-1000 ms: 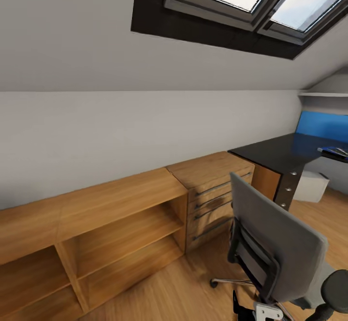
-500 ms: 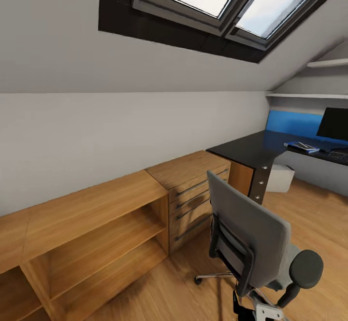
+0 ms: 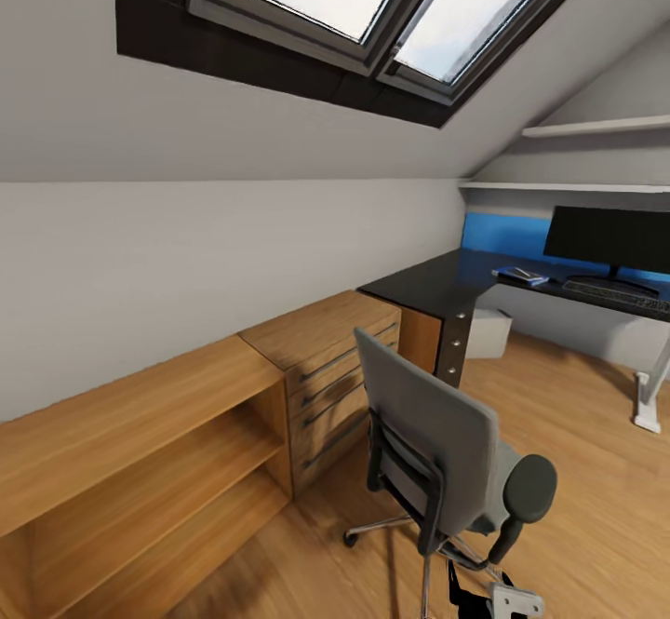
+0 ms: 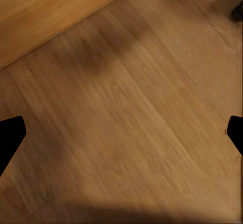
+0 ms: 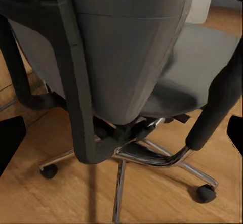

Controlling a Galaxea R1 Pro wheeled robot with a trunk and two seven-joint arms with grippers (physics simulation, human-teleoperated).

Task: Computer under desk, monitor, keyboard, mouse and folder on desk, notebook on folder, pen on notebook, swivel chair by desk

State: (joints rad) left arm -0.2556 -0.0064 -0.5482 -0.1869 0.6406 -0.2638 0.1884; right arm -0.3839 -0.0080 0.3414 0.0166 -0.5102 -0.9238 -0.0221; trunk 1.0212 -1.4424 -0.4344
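You're facing the swivel chair [image 3: 437,451] from behind, well apart from the desk [image 3: 437,286], so it remains to be brought beside it; its grey padded back, black armrest and chrome wheeled base are plain from the right wrist. On the black desk top stand the monitor [image 3: 607,239], keyboard [image 3: 614,289] and blue folder [image 3: 521,275] with something dark on it. Both grippers' jaws stand wide and empty; the left gripper [image 4: 121,133] points at bare wooden floor [image 4: 126,113], the right gripper [image 5: 121,133] at the chair.

left gripper [image 4: 121,133] pointing down, its two black fingertips [image 4: 10,135] far apart, wide open; right gripper [image 5: 121,133] also wide open, black fingertips [image 5: 10,135] at the edges
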